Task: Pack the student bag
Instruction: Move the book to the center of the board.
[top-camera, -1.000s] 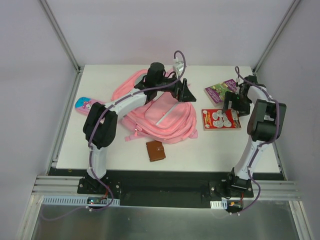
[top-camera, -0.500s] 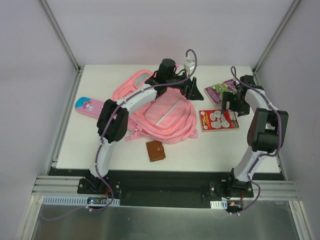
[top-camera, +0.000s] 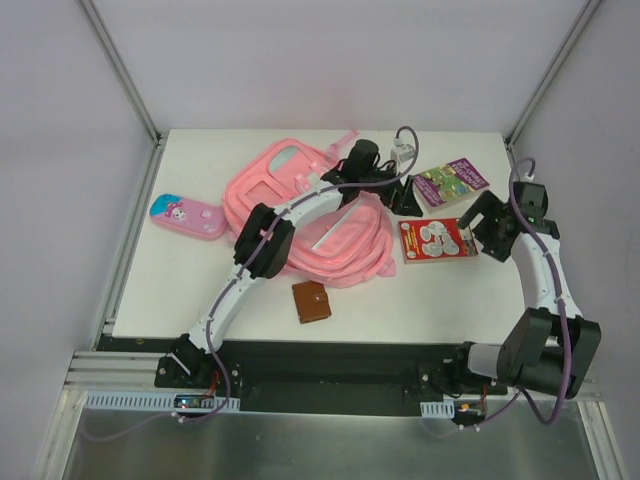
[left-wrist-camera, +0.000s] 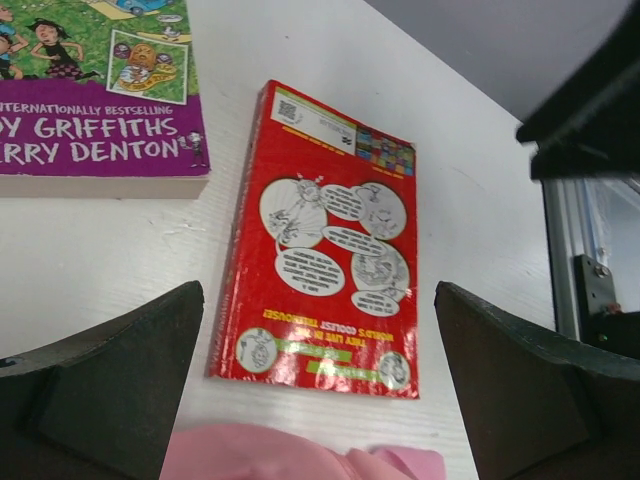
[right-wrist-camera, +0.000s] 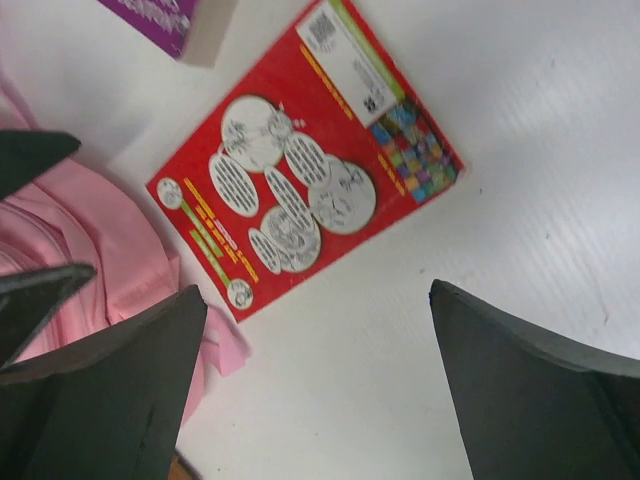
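Student bag (top-camera: 345, 250) lay flat mid-table (top-camera: 420, 305); interior not visible. Outside it: red book (top-camera: 438, 239) just right of it, purple book (top-camera: 450, 181) beyond, brown wallet (top-camera: 311, 301) in front, pencil case (top-camera: 188, 215) left. Left pincer (left-wrist-camera: 318, 330) and right pincer (right-wrist-camera: 318, 340) gaped wide and empty near the red book.

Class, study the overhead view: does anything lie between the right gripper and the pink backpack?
Yes. The red book lies flat on the table between the right gripper and the student bag, one corner right beside the bag's edge. The open left gripper also hangs over that gap. Nothing else visible stands there.
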